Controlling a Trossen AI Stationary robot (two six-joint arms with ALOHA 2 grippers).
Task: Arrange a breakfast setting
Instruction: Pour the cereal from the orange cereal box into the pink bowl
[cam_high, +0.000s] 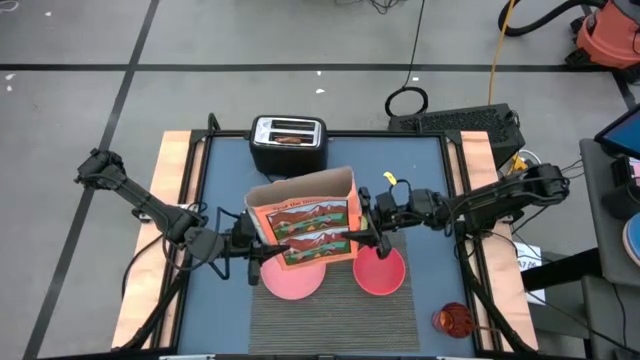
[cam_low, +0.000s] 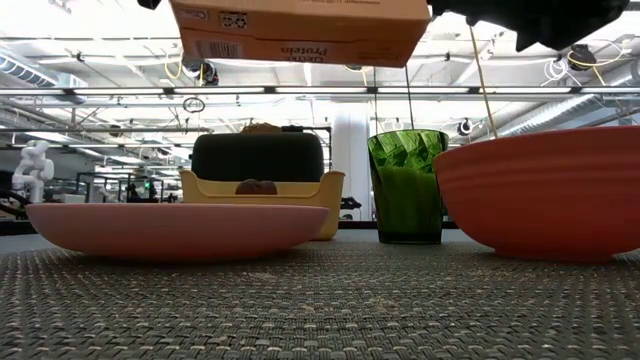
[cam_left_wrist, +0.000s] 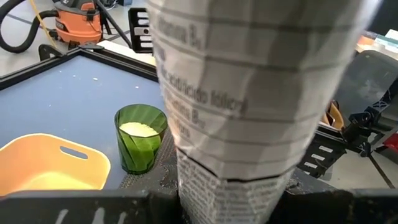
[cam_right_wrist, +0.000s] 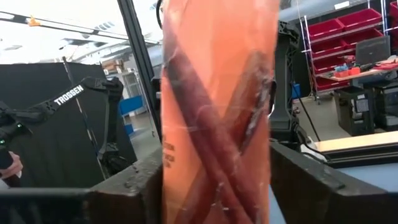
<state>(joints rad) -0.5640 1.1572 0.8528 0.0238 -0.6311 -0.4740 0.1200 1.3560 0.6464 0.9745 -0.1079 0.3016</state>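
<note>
The orange-red cereal box (cam_high: 305, 228) hangs in the air over the table's middle, front face up, its open flaps toward the far edge. It also shows at the top of the low view (cam_low: 300, 30). My left gripper (cam_high: 256, 243) is shut on its left side and my right gripper (cam_high: 362, 226) is closing on its right side. Below it, the pink plate (cam_high: 292, 278) and the pink bowl (cam_high: 380, 272) stand on the dark ribbed placemat (cam_high: 335, 320). A brown toast slice (cam_high: 291, 139) sticks out of the toaster. The spoon is out of view. My left gripper pinches the box's narrow printed side (cam_left_wrist: 217, 180) between its two fingers, coming level from the table's left. The box is lifted clear of the table. My right gripper is closing on the box's opposite orange side (cam_right_wrist: 217, 174) between its two fingers (cam_right_wrist: 127, 186), coming level from the table's right.
A black toaster (cam_high: 288, 143) stands at the far edge. Under the box, a green cup (cam_low: 405, 185) with white contents and a yellow basket (cam_low: 262, 200) stand behind the plate and bowl. A small red round thing (cam_high: 452, 320) lies at the near right corner.
</note>
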